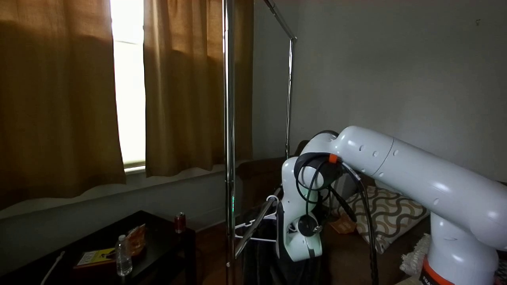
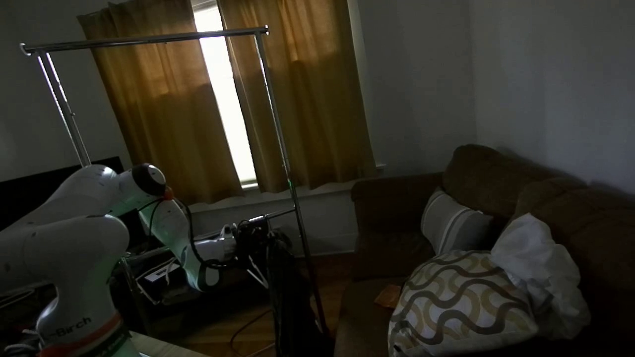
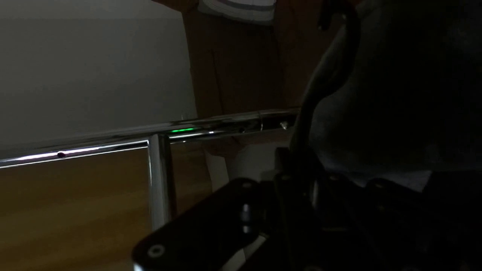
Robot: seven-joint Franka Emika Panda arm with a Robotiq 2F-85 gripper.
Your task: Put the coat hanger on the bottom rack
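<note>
A white robot arm (image 1: 420,174) stretches to a chrome clothes stand (image 2: 279,119) in a dim room, its pincer (image 3: 297,156) pressed together on a coat hanger (image 1: 261,239). In the wrist view, a curved, hook-shaped piece, dark in the low light, juts past the fingertips. The pale coat hanger is at the bottom rack (image 1: 254,228), its hook (image 1: 272,196) arching over the metal bar in an exterior view; whether the bar bears its weight cannot be told. Part of the triangular frame is hidden behind the arm. Just beside the pincer, dark clothing (image 2: 292,302) hangs down, seen in both exterior views. Golden-brown curtains (image 2: 158,114) flank a bright strip of window (image 2: 227,89) behind the stand. On a dark table (image 1: 154,227), a clear bottle (image 1: 124,259) stands upright near an orange packet (image 1: 136,237) and a yellow-topped book or box (image 1: 97,256), with a red can (image 1: 180,223) near a corner. A brown sofa (image 2: 389,213) holds a grey striped pillow (image 2: 449,220), a wavy-patterned pillow (image 2: 461,302) and a crumpled white bundle (image 2: 538,267).
</note>
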